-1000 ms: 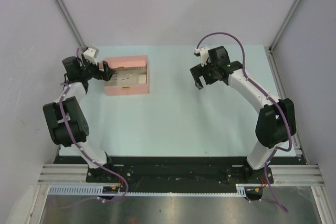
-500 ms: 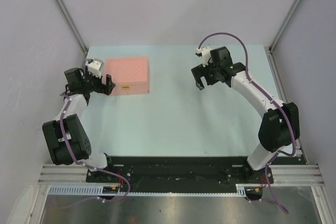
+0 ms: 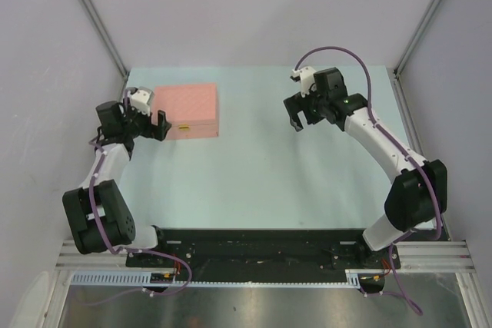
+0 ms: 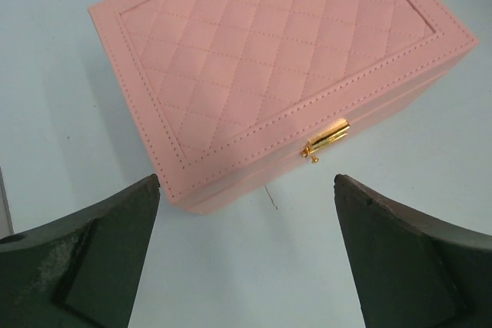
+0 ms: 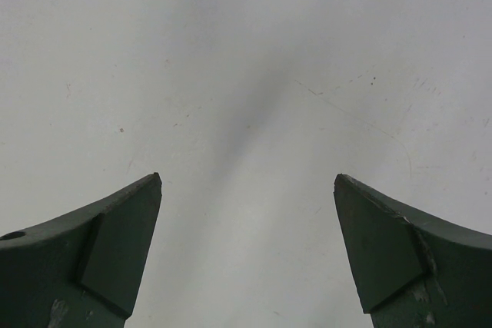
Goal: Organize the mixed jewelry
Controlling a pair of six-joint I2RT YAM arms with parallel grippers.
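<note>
1. The box [image 3: 186, 111] is lying shut, where a second ago its lid was standing open with the left gripper [image 3: 160, 126] at it. That gripper is drawing back toward the table's [image 3: 254, 182] near edge, and the right arm is pulling slightly toward the right edge.
2. The left gripper is hanging released, jaws wide and holding nothing, just beside the box's front with the gold latch [image 4: 327, 142] facing it.
3. The right gripper [image 3: 301, 117] is likewise spread and carrying nothing, hovering over bare table well apart from the box.
4. The jewelry is not showing in any view. With the box sitting closed at the far left corner, it is probably lying inside.
5. The step in hand looks like clearing away after closing. Doing it well means backing straight off and lifting, keeping the jaws wide so neither finger is catching the latch or nudging the box.
6. The lid seam is looking even along the front, so no re-pressing seems needed.
</note>
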